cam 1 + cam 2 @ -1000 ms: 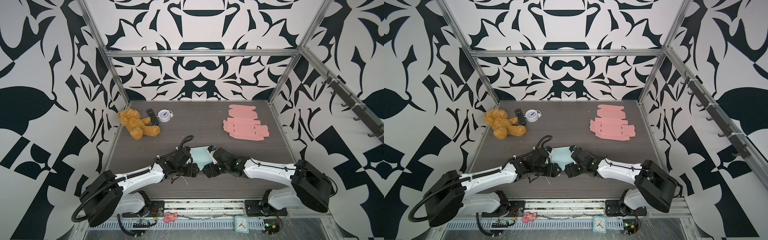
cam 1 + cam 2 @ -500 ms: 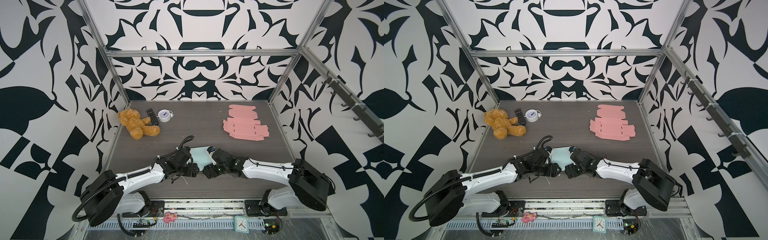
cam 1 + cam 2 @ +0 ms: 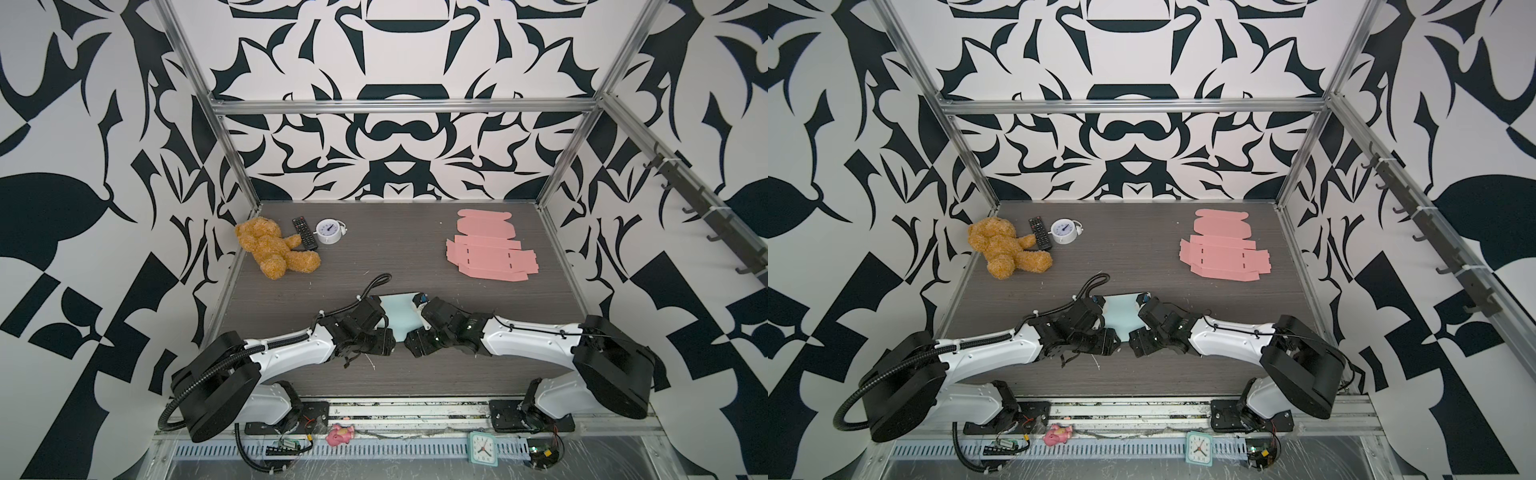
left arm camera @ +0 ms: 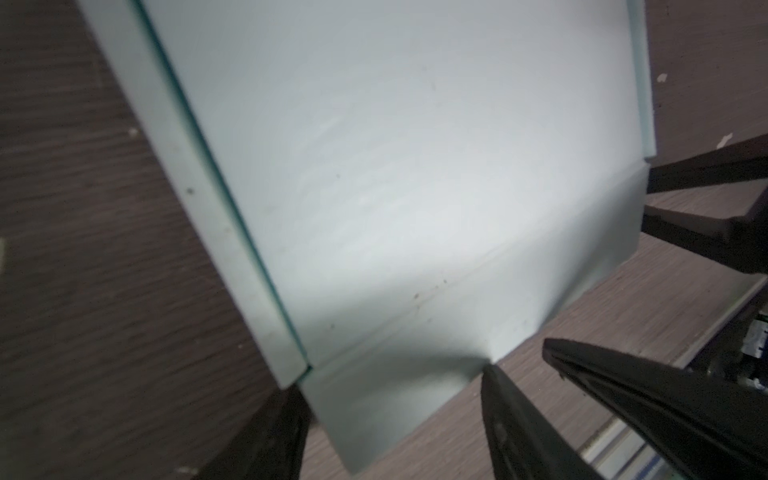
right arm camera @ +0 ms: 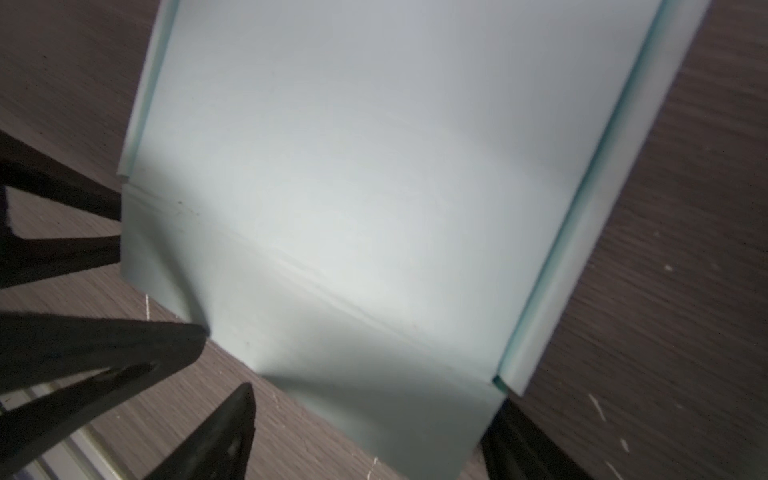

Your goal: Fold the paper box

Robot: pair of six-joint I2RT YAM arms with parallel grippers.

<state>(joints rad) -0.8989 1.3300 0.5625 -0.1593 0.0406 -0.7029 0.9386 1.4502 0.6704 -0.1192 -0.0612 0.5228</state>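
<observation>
Top views show blue paper box (image 3: pixel 397 316); remote's (image 3: pixel 304 232) lettering illegibly small.

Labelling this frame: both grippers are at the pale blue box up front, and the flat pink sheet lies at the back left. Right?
No: the pink sheet lies at the back right, as both top views show. The left gripper and right gripper are at the pale blue box up front.

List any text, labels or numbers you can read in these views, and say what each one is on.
No readable text in any view.
Light blue paper box: plain, no print.
Pink flat cartons: plain, no print.
White round clock: dial marks too small to read.
Remote: button labels too small.
Square clock: dial too small.
</observation>
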